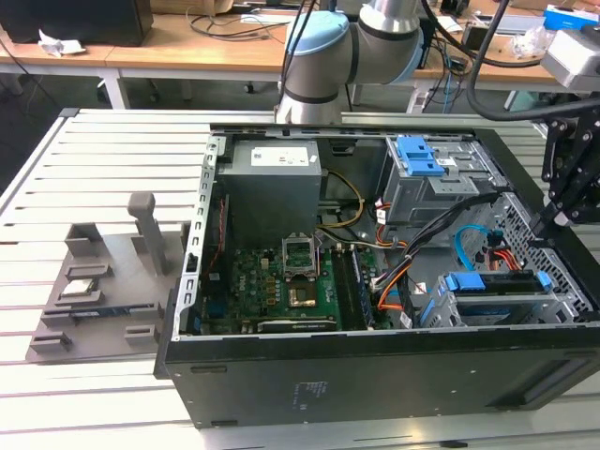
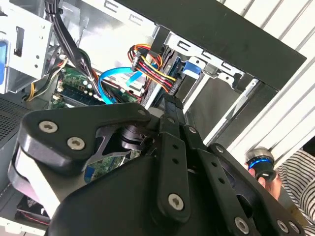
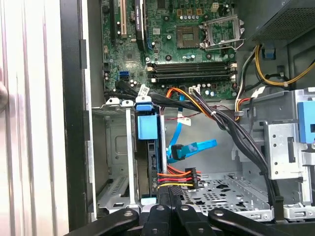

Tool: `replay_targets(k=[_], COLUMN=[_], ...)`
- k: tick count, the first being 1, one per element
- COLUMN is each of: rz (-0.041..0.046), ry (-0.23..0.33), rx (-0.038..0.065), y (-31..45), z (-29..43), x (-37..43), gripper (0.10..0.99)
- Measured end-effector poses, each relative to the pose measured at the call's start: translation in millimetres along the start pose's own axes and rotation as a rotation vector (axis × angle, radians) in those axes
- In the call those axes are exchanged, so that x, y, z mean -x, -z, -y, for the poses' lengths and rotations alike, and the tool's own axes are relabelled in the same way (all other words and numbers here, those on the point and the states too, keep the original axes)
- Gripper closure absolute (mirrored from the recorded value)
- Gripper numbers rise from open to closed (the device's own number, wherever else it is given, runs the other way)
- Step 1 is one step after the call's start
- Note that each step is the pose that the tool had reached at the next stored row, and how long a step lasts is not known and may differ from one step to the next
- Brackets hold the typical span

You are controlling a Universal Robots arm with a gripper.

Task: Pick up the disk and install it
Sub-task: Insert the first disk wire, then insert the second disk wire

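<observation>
- Exterior view: the computer case [image 1: 375,375] is lying open on the slatted table [image 1: 94,150]. The disk [image 1: 497,284] is showing at the case's four o'clock corner, standing on edge in the lower drive cage [image 1: 562,302] with its blue bracket facing up.
- The tool [image 1: 555,217] is hanging just beyond the cage, at about two o'clock from the disk. From here I cannot tell whether it is apart or clamped.
- Second wrist view: we are looking along the tool [image 2: 170,105] into the case. Its tip is pointing at the disk's blue bracket [image 2: 191,66], with a bundle of red, yellow and black wires [image 2: 152,66] crowding in just beside it. Contact between tip and disk is not clear.
- First wrist view: the disk [image 3: 150,162] is sitting edge-on between the cage's metal rails, blue tab at its far end and the motherboard [image 3: 192,49] beyond. The tool [image 3: 165,194] is lining up with the disk's near end, right by the power plug [image 3: 177,177] and a blue data cable [image 3: 192,147].
- Handling, as I am judging it: this is looking like a stiff, dense metal slab, heavy for its size, and it is not going to forgive a knock or a drop.
- The bare metal faces are likely slippery. The plastic bracket along the long edges is offering the better hold, so a squeeze across those edges is looking safest, well clear of the connector end and the loose cables.
</observation>
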State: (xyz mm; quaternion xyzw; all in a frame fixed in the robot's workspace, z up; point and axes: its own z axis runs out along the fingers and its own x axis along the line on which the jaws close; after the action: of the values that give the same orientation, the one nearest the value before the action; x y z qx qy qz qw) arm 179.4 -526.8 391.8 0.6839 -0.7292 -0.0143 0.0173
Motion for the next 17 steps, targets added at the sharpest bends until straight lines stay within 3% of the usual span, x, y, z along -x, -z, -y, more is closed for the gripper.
replay_targets(k=[10, 14, 17], rz=[-0.0003, -0.0003, -0.0004], ry=[0.0, 0.0, 0.0], rx=[0.0, 0.0, 0.0], y=[0.6, -0.8, -1.7], z=[-0.1, -12.3, -19.6], x=[0.0, 0.7, 6.4], gripper=[0.98, 0.98, 0.98])
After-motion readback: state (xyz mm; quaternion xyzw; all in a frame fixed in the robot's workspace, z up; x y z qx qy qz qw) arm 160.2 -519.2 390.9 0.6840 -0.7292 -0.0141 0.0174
